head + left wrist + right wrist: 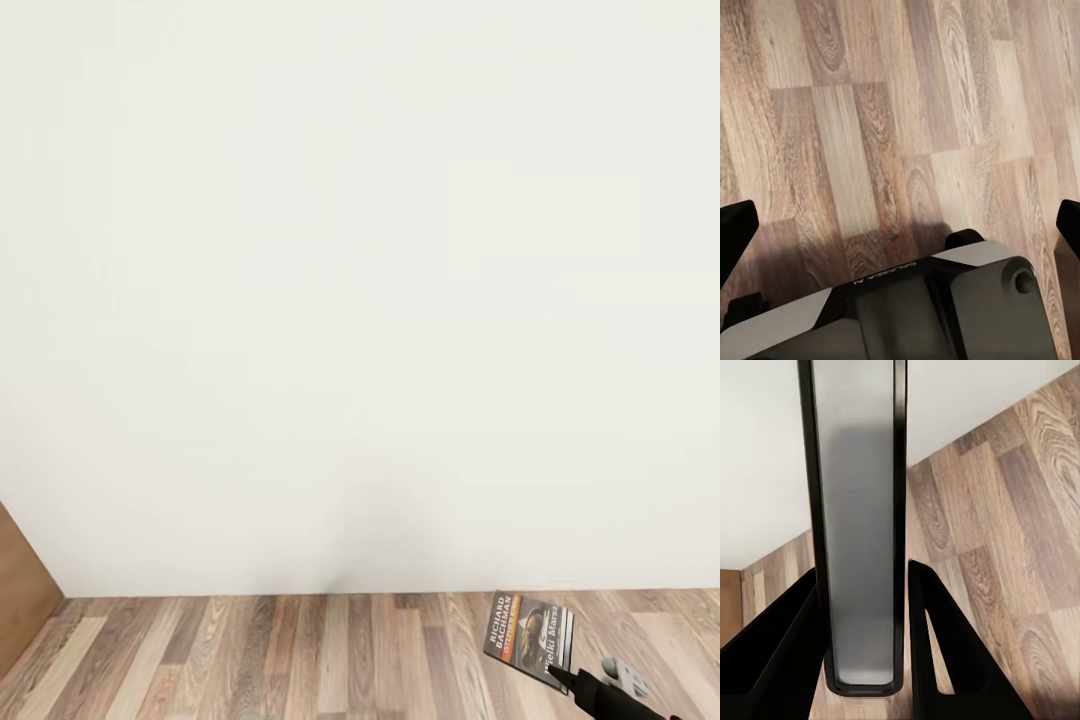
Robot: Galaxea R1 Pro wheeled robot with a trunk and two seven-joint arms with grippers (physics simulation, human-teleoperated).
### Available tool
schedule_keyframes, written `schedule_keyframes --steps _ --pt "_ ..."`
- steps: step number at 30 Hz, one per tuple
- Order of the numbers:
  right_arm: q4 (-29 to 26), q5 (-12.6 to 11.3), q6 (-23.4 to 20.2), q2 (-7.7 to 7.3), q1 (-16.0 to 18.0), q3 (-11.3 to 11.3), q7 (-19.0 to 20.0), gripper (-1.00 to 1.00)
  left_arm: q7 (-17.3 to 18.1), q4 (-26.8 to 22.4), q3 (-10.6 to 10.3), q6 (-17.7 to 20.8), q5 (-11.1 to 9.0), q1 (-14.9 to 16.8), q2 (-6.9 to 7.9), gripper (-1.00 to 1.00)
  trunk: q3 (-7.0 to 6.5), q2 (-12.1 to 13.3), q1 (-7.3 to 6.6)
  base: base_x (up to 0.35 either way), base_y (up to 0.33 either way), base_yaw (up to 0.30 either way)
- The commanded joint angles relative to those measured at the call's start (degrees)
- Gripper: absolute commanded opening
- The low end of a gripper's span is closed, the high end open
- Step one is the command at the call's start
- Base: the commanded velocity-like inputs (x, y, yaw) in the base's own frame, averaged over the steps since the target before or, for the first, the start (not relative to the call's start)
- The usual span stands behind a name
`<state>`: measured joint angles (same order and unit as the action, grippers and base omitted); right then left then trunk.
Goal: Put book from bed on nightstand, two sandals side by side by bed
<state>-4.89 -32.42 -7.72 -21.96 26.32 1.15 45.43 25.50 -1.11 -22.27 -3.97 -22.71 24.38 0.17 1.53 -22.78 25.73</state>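
So the right gripper (566,678), black with a grey knuckle, has its two dark fingers (945,652) clamped on one small thin paperback book (530,632) with a dark cover, white author lettering, an orange band and a greyish picture. It's pinched at its lower edge, held up in the air over the floor. From the right wrist camera the book (859,525) is edge-on, a pale grey page block in a thin black outline, wedged between the fingers.

Left gripper (900,225): two black fingertips (736,232) spread wide, nothing between them.

Below is mixed-tone wood-plank floor (300,655), grainy. Behind it, one plain white wall (360,300), plus a brown wooden panel (22,590) at far left.
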Motion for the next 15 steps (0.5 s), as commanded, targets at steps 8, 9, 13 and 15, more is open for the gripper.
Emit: schedule_keyframes --steps 8,9,13,15 --pt "-0.03 -0.46 -0.63 -0.01 0.05 0.26 0.27 -1.00 0.17 0.06 -0.49 -0.25 -0.41 0.06 0.01 1.00 0.13 -0.13 0.05 0.049 0.000 -0.156" --pt "-0.03 -0.46 -0.63 -0.01 0.06 0.26 0.27 -1.00 0.17 0.06 -0.49 -0.25 -0.41 0.06 0.01 1.00 0.13 -0.13 0.05 0.004 0.000 -0.263" --pt "-0.03 -0.46 -0.63 -0.01 0.05 0.26 0.27 -1.00 0.17 0.06 -0.49 -0.25 -0.41 0.06 0.01 1.00 0.13 -0.13 0.05 0.002 0.000 -0.269" --pt "-0.03 -0.46 -0.63 -0.01 0.06 0.26 0.25 -1.00 0.17 0.06 -0.49 -0.25 -0.41 0.06 0.01 1.00 0.13 -0.13 0.05 0.001 0.000 -0.271"
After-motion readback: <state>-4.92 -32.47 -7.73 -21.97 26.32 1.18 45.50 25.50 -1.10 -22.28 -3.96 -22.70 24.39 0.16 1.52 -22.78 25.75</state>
